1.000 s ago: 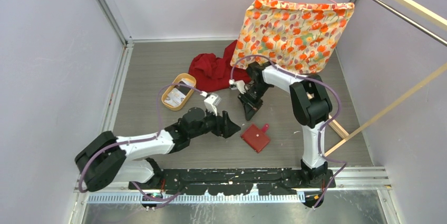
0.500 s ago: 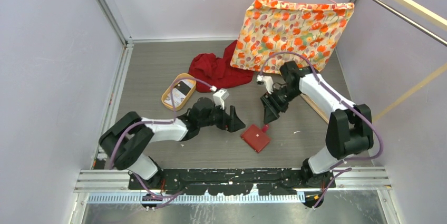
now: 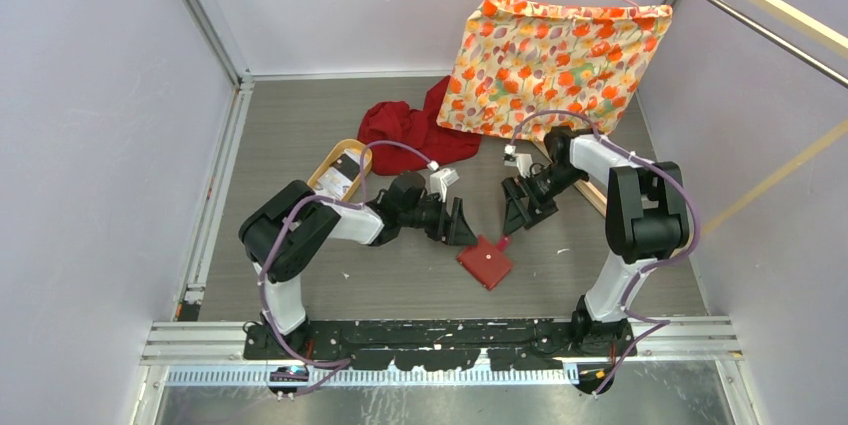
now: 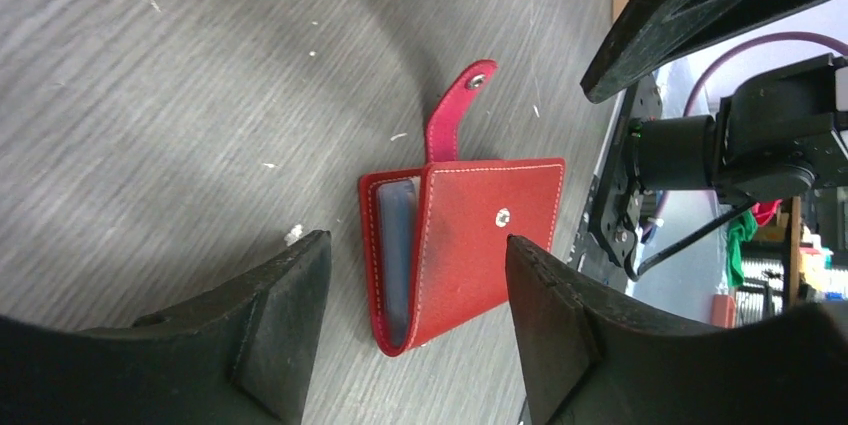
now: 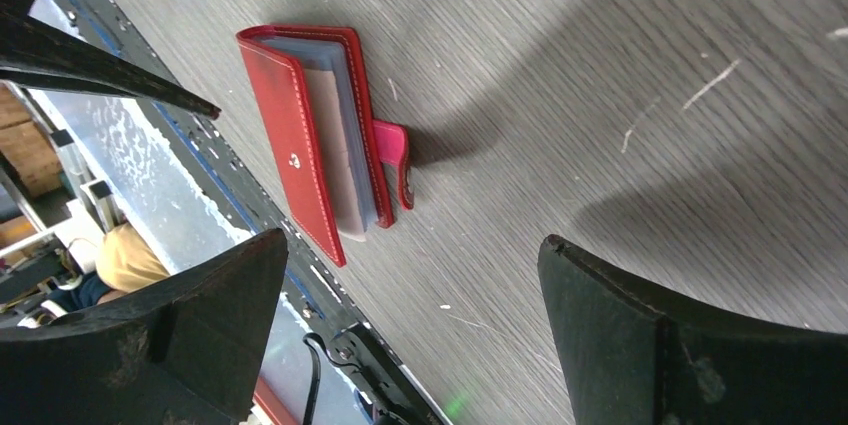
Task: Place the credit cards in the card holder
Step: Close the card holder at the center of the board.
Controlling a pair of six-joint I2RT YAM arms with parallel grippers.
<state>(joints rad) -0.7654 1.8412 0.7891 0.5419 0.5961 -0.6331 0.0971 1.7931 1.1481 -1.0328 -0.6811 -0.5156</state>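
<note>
Red leather-like folding card holder (image 3: 485, 263) lies flat on the grey wood-grain table (image 3: 290, 115), close to the near edge and about midway across. It is folded over, its snap tab undone and sticking out toward the far side, with pale clear pockets showing at its open edge. The left end effector (image 4: 415, 245) hangs just beside the holder on its left with fingers apart and nothing between them. The right end effector (image 5: 415, 240) hangs just beyond the holder with fingers spread wide, also holding nothing. Neither touches the holder. Small whitish and dark credit cards (image 3: 340, 173) lie in a tan oval tray (image 3: 322, 165) toward the left edge. A crumpled red cloth (image 3: 410, 133) sits near the far edge, beside a hanging orange floral fabric (image 3: 555, 60).
</note>
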